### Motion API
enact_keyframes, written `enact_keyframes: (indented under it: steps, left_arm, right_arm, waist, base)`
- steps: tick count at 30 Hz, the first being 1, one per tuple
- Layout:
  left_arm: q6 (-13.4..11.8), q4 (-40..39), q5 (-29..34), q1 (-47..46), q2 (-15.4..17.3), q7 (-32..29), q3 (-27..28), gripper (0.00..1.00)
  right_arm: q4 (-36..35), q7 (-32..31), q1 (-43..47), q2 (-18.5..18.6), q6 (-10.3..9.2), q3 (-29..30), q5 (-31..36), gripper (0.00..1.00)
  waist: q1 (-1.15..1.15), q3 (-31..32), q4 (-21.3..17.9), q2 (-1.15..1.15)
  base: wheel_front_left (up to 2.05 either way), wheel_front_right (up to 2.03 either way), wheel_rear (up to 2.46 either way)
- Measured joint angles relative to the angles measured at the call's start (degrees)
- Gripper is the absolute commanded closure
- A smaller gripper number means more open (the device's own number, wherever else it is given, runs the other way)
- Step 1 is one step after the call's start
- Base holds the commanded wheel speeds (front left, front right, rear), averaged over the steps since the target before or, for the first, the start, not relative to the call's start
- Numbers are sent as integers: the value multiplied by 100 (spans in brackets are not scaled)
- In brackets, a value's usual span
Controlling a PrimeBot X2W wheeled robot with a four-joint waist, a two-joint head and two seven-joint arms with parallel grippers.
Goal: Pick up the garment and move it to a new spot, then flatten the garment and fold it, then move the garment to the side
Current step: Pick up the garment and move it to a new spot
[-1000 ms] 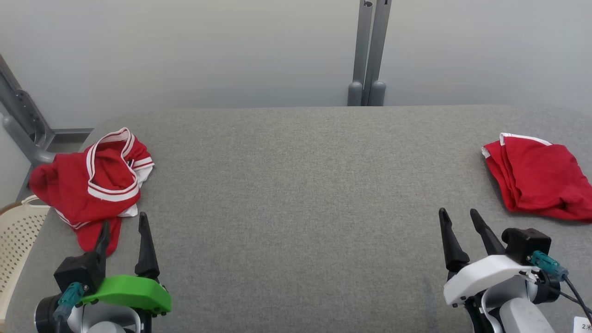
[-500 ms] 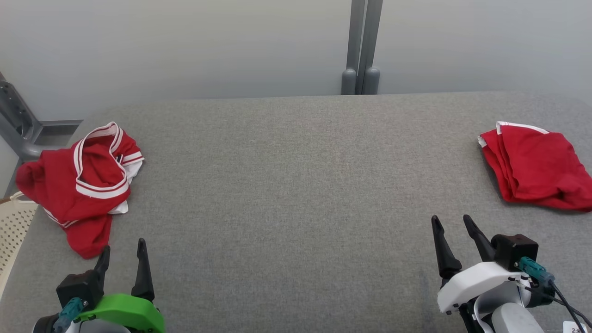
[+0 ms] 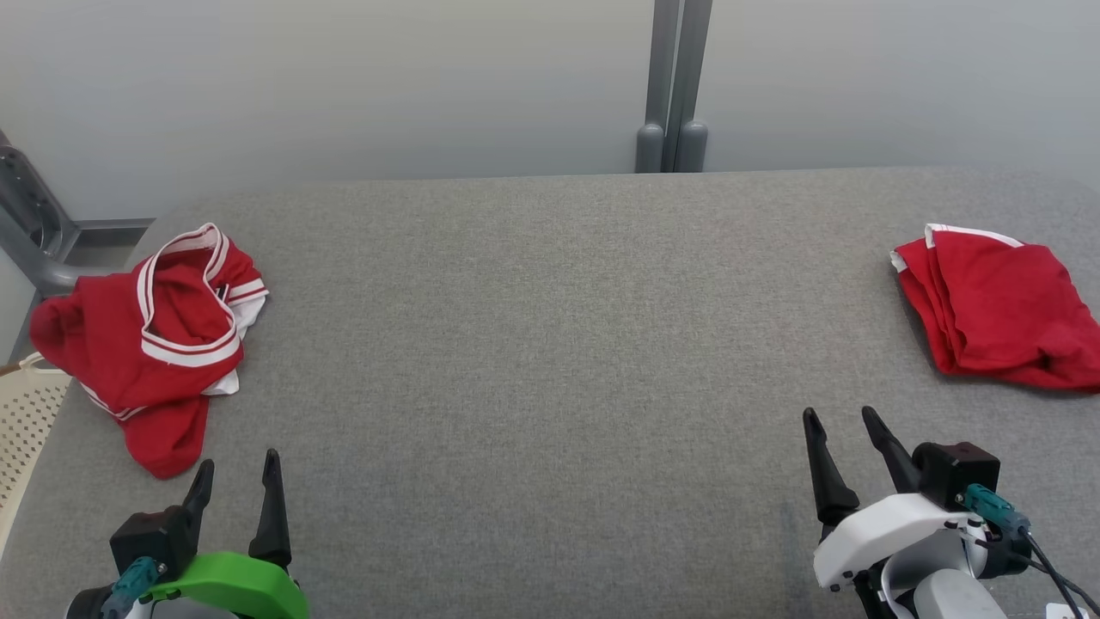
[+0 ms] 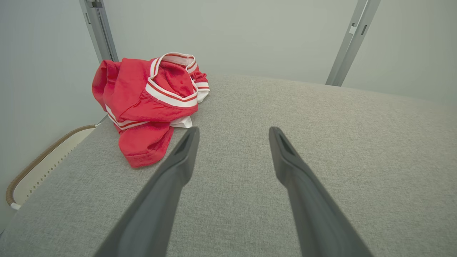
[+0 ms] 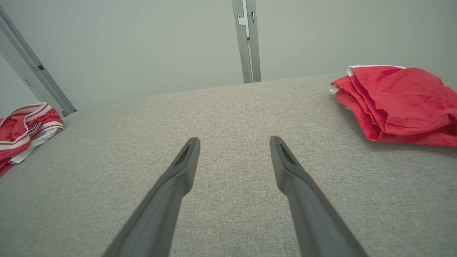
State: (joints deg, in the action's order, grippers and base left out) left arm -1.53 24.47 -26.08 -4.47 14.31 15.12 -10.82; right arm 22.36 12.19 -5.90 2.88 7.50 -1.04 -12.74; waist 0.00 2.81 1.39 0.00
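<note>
We are seeing the folded red garment [image 3: 997,314] cut by the right edge and a pale basket [image 3: 21,413] half hidden at the left. The crumpled garment [image 3: 155,340] is lying on the table [image 3: 550,344] before our left gripper [image 3: 239,459]; this and our right gripper [image 3: 838,413] are standing open, empty.

The crumpled garment [image 3: 150,344] lies on the table [image 3: 550,344] at its left end, and the folded garment [image 3: 997,314] lies well apart at the right end. The left gripper [image 3: 239,460] sits near and just before the crumpled one, apart from it. The right gripper [image 3: 838,413] sits before the folded one, a little to its left. A basket [image 3: 21,413] stands beside the table's left end, a post [image 3: 673,86] rises behind the far edge
</note>
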Motion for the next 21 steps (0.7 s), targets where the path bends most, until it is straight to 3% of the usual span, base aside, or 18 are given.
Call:
enact_keyframes:
  steps: [8, 21]
  left_arm:
    - [1, -4, 9, -3, -34, 1, 47, 0]
    - [0, -75, 11, 4, -18, -44, 60, 0]
  right_arm:
    - [20, -9, 51, -2, 0, 22, -16, 0]
    - [-46, -21, 239, -3, 0, -178, -89, 0]
  waist:
    - [0, 19, 108, 0]
    - [0, 107, 1080, 0]
  base:
    - [0, 0, 0]
    - [0, 0, 0]
